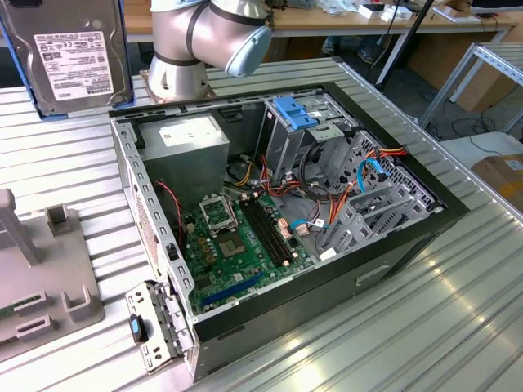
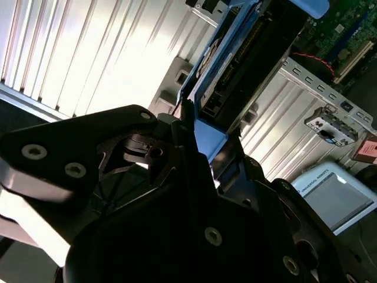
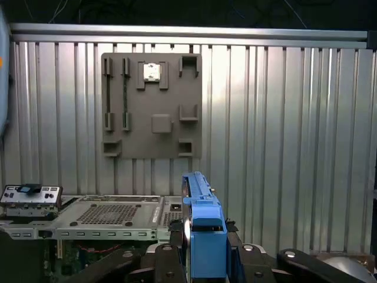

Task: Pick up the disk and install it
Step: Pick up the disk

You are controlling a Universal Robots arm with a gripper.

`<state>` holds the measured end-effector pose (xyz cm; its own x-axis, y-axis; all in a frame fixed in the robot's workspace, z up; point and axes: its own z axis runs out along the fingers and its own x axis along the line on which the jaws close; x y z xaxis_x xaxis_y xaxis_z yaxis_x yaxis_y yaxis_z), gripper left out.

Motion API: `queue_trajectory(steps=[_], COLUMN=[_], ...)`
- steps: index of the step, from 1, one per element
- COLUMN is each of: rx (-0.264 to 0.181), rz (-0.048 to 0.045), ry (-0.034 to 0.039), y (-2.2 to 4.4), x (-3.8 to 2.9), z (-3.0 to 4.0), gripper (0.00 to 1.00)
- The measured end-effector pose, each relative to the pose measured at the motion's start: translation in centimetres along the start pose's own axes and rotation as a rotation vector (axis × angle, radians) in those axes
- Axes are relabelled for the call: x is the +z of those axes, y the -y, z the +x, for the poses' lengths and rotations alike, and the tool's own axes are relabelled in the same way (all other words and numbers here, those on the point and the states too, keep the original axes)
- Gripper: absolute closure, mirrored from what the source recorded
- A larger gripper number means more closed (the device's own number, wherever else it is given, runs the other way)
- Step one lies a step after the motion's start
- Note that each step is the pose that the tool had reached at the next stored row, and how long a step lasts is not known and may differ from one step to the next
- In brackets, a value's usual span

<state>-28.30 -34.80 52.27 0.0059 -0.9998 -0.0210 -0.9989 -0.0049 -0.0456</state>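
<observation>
black end effector (image 3: 204, 246), gripping disk (image 3: 198, 194), held aloft

Ribbed metal tabletop (image 1: 458, 327) w/ bright glare; wooden bench (image 1: 327, 23) behind; metal rack (image 1: 494, 57) + floor cables (image 1: 467, 126) at the exterior view's right.

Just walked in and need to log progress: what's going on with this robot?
The arm's black gripper is shut on the flat dark disk with bright blue plastic side rails, holding it in the air over the ribbed metal table. The open grey computer case lies on that table; the disk is not in it yet.
</observation>
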Motion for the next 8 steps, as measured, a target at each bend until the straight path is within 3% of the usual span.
queue_trajectory(steps=[2,4,6,7,8], rx=[0.0,0.0,0.0,0.0,0.0], rz=[-0.0001,-0.0001,-0.0001,-0.0001,-0.0001], ry=[-0.0001,-0.0001,-0.0001,-0.0001,-0.0001], y=[2.84,4.72,5.54,6.18,7.26], x=[0.12,0.21,0.25,0.28,0.32], z=[0.02,0.03,0.03,0.04,0.04], gripper=[0.63,0.63,0.63,0.63,0.63])
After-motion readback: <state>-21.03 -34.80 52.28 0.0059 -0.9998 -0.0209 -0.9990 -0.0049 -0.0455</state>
